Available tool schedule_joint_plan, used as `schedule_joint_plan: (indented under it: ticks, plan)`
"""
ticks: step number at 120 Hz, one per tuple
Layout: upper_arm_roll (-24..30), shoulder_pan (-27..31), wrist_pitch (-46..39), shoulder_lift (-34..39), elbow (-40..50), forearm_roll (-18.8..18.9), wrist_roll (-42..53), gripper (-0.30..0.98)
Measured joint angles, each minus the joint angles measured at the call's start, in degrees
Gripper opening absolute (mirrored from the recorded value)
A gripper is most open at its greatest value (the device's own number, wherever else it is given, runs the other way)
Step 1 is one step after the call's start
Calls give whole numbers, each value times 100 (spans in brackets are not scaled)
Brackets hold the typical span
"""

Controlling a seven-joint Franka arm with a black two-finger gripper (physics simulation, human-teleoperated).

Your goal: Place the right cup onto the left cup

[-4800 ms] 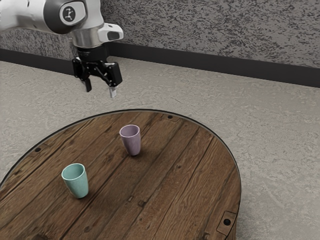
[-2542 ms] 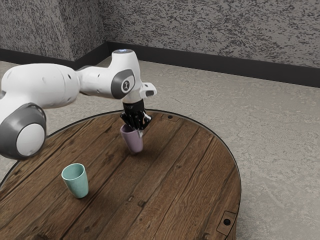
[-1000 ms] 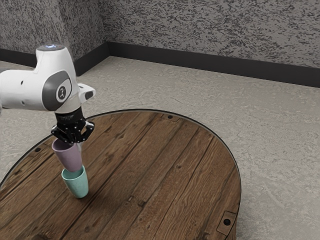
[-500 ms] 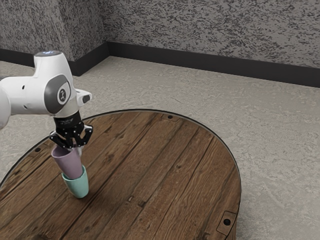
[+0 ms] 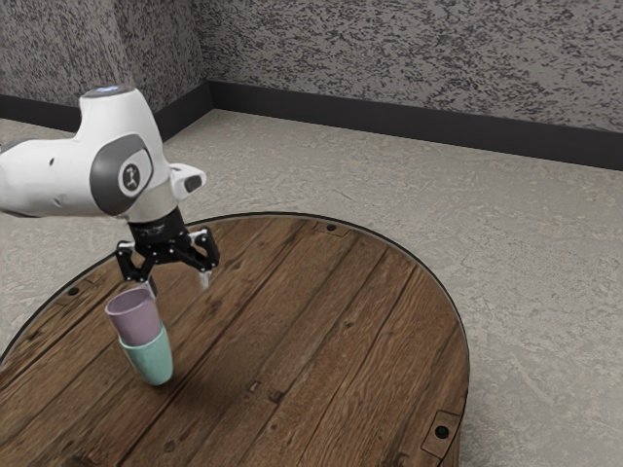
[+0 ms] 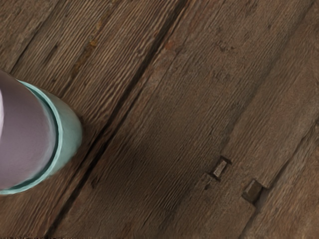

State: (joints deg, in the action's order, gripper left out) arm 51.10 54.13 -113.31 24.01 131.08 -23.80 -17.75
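In the exterior view my gripper is open, its two fingers wide apart, just above and toward the exterior view's right of the cups. The purple cup stands inside the teal cup, its upper part rising above the teal rim. The teal cup rests upright on the table. The wrist view has the purple cup nested in the teal cup, both partly cut off by the picture's edge.
The round wooden table has a dark metal rim and small bolted plates near its edge. Beyond it lie the grey floor and a speckled wall.
The purple cup was carried from its spot on the table to the teal cup and lowered into it. Since half a second ago my gripper has opened, let go and moved up toward the exterior view's right.
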Motion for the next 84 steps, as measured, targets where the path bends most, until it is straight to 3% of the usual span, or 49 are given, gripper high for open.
schedule_joint_plan:
  ticks: [13,30,51,84]
  plan:
    - [-791,-1026,16,-576,-297,439,-13,64]
    - [-2508,-3015,94,-1298,-881,1216,-12,66]
    - [-4578,-5329,681,-2089,-2300,2091,44,68]
    - [-5219,-5993,1271,-2430,-3157,2651,429,68]
